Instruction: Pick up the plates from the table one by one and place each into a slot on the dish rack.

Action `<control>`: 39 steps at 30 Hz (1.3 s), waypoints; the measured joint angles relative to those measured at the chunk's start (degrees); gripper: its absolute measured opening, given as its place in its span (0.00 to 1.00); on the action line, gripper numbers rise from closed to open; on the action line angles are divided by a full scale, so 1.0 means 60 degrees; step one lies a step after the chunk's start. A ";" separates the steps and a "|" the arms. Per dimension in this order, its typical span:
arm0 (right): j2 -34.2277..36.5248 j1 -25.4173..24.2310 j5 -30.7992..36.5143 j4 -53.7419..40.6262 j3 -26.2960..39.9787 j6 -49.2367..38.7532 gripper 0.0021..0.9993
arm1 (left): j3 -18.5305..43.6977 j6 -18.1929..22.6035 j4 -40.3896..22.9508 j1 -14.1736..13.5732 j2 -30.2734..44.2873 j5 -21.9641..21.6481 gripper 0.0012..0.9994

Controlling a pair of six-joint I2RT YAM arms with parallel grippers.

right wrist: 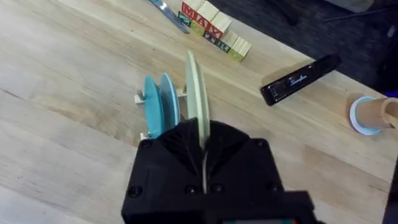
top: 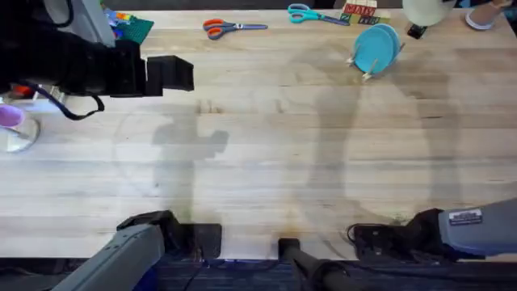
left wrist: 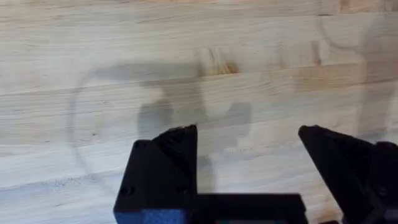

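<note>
Cream plate [right wrist: 196,93] clamped edge-on in right gripper [right wrist: 204,163], above rack [right wrist: 144,99] beside two blue plates [right wrist: 160,107]. Left gripper [left wrist: 249,162] open, idle. Next, probably: lowered into free slot.

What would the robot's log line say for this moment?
right gripper: shut on cream plate | dish rack: two blue plates | left gripper: open, empty

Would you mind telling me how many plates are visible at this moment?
3. Two blue plates stand on edge in the dish rack; the cream plate is held upright in the right gripper, right beside them. None lies on the table.
</note>
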 joint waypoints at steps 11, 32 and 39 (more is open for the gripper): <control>0.0539 0.0000 0.0000 0.0069 0.0000 0.0171 0.03 | 0.0000 -0.0003 0.0000 0.0000 -0.0001 0.0000 0.99; 0.1199 0.0000 0.0000 0.0342 0.0000 0.0171 0.03 | 0.0000 0.0000 0.0000 0.0000 -0.0001 0.0000 0.99; 0.1227 0.0000 0.0000 0.0350 0.0000 0.0168 0.03 | 0.0001 -0.0001 0.0003 0.0000 -0.0001 -0.0001 0.99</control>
